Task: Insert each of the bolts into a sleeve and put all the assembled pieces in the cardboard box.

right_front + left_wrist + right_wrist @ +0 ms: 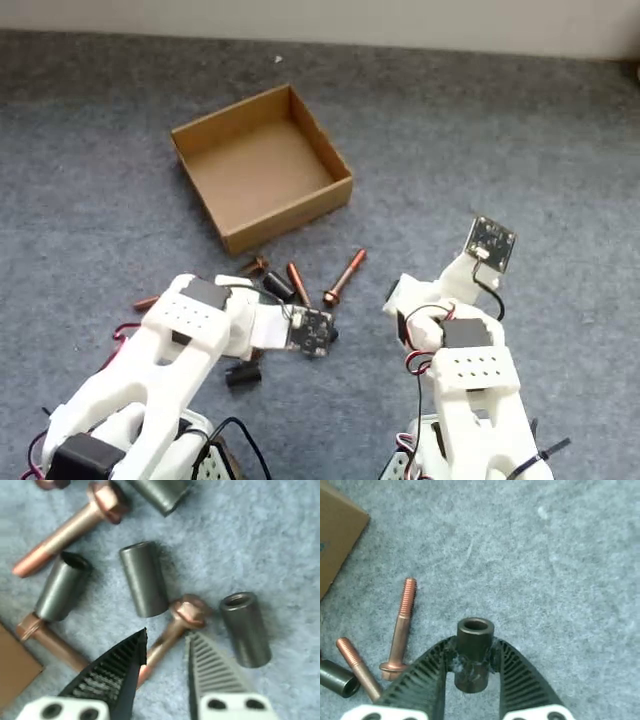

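Fingers of my left gripper are spread apart in the left wrist view, one on each side of a copper bolt lying on the grey carpet. Nothing is gripped yet. Loose sleeves lie around it: one sleeve just beside the bolt head, another on its other side, a third near a second bolt. A third bolt lies alone. None looks inserted.

Right wrist view: my right gripper is clamped on a dark sleeve, its bore empty and facing the camera. A long bolt, a shorter bolt and a spare sleeve lie on the carpet close by, with the box corner beyond them.

High view: the cardboard box is empty. The parts sit scattered between it and my arms, with my left arm over the pile and my right arm off to the side.

Progress, my read: zero pieces assembled and zero boxed. First pairing is only being set up, sleeve in hand and bolt not picked. All inserting and all dropping-in are left.
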`<action>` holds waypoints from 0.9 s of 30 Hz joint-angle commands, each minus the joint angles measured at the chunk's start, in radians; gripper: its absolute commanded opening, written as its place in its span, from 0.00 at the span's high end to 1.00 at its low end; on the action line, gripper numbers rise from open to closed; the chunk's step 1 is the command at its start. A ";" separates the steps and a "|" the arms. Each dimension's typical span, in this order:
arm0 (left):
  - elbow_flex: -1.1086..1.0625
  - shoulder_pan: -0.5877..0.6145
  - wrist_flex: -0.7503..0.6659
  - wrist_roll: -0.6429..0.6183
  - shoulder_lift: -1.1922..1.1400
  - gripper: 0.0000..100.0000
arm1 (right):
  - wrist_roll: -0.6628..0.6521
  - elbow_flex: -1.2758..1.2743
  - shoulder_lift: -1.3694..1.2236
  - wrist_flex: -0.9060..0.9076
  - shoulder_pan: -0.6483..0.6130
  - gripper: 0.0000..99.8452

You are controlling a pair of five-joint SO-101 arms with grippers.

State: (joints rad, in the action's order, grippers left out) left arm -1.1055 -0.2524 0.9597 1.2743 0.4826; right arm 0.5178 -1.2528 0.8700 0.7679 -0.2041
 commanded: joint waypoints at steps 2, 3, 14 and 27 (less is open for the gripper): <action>-0.084 -0.064 -0.094 0.035 0.008 0.95 | -0.011 0.008 0.030 -0.021 0.012 0.99; -0.091 -0.067 -0.103 0.035 0.010 0.96 | -0.011 0.008 0.030 -0.021 0.012 0.99; 0.079 -0.062 0.009 -0.129 0.013 1.00 | -0.011 0.005 0.035 -0.021 0.012 0.99; 0.371 -0.062 0.259 -0.402 0.143 1.00 | -0.123 0.013 0.039 -0.016 0.010 0.99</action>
State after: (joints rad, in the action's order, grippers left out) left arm -0.8048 -0.3030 1.1792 0.9582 0.4994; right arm 0.4457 -1.2528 0.8700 0.7679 -0.2025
